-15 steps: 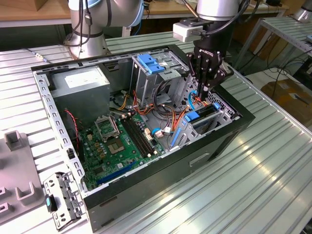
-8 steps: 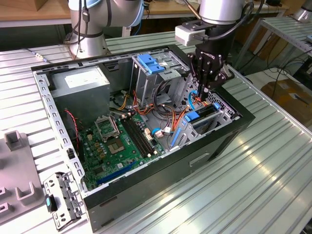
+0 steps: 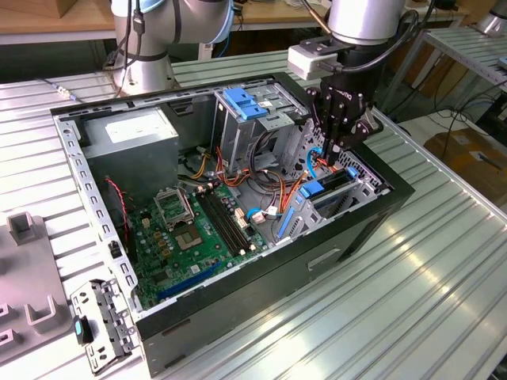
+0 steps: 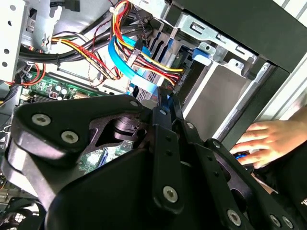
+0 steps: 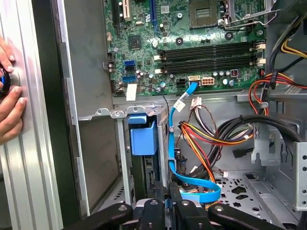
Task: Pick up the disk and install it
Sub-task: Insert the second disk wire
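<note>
A: What does the exterior view show?

B: An open computer case (image 3: 238,332) lies on its side on a ribbed metal table (image 3: 428,269). The gripper (image 3: 337,150) hangs above the drive cage (image 3: 348,186), at the corner of the case nearest that view's right.

A: Where is the disk?

B: The disk (image 3: 321,190) sits in the cage, beside the fingertips. Its blue carrier end faces up and toward the motherboard (image 3: 198,229). In the first wrist view the disk (image 5: 144,139) stands edge-on in its slot, its long axis running down into the cage.

A: Is the gripper holding anything?

B: The fingers (image 5: 175,211) are drawn close together in both wrist views. Whether they clamp the disk's edge cannot be told; the contact point is hidden. A thin blue cable (image 5: 192,189) loops just beside the fingertips.

A: What is the relation that matters?

B: The disk lies to the side of the gripper's fingers, not straight below them.

A: Anything else nearby?

B: A person's hand (image 4: 268,141) rests on the table just outside the case wall.
</note>
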Robot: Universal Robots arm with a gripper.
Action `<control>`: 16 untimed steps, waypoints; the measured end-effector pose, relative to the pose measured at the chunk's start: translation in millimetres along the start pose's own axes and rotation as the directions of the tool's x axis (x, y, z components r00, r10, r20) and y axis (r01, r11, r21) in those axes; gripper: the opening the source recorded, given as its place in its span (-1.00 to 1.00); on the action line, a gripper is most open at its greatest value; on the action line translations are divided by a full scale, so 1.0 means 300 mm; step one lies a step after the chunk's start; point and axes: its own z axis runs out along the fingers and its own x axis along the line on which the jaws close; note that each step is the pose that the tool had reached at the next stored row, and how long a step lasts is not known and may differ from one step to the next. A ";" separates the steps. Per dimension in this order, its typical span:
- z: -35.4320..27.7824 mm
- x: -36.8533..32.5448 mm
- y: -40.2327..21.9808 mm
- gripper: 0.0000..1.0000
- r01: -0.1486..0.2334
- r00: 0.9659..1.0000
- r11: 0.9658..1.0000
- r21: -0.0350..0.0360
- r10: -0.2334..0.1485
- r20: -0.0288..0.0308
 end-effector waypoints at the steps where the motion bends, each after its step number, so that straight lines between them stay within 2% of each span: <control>1: 0.000 0.000 0.000 -0.68 0.000 1.000 1.000 0.000 0.000 0.000; 4: 0.000 0.000 0.000 -0.68 0.000 1.000 1.000 0.000 0.000 0.000; 5: 0.000 0.001 0.000 -0.68 0.000 1.000 1.000 0.000 0.000 0.002; 7: 0.001 0.004 0.000 -0.68 -0.002 1.000 1.000 -0.001 0.002 0.016; 9: 0.002 0.010 0.001 -0.68 -0.004 0.999 1.000 -0.002 0.004 0.038; 10: 0.003 0.015 0.002 -0.68 -0.005 0.998 1.000 -0.003 0.006 0.056; 12: 0.005 0.027 0.006 -0.68 -0.007 0.997 1.000 -0.003 0.007 0.074; 16: 0.011 0.055 0.020 -0.68 -0.004 0.997 1.000 -0.002 0.004 0.078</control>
